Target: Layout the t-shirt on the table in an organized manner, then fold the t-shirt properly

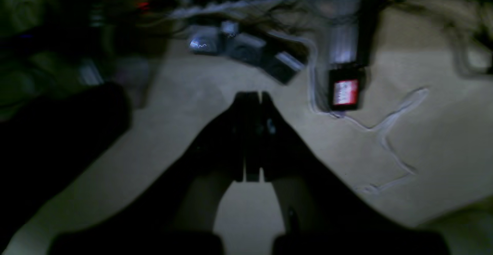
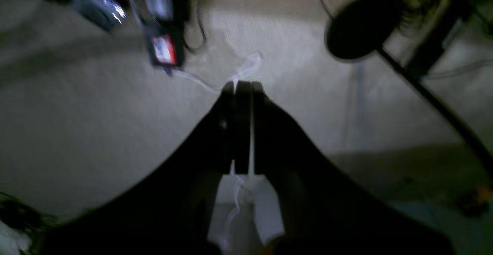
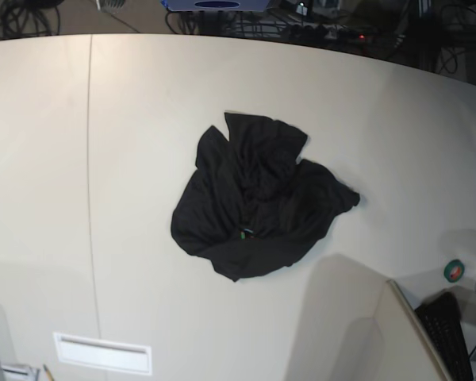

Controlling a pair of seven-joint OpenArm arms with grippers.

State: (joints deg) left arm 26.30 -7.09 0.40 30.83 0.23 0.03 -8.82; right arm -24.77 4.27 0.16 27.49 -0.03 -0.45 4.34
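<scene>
The black t-shirt (image 3: 258, 206) lies crumpled in a heap near the middle of the table (image 3: 143, 159). My left end effector (image 1: 254, 97) and right end effector (image 2: 242, 87) are both closed together, holding nothing, off the table.

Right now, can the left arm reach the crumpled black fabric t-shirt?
Probably yes: the t-shirt lies alone on the off-white table, nothing blocking it. The left gripper is shut and holds nothing.

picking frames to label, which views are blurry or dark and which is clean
Left wrist: dark and motion-blurred, the left gripper only a silhouette. Right wrist: also smeared, floor bright behind the right gripper. Base: sharp and evenly lit, t-shirt crisp on the table.
</scene>
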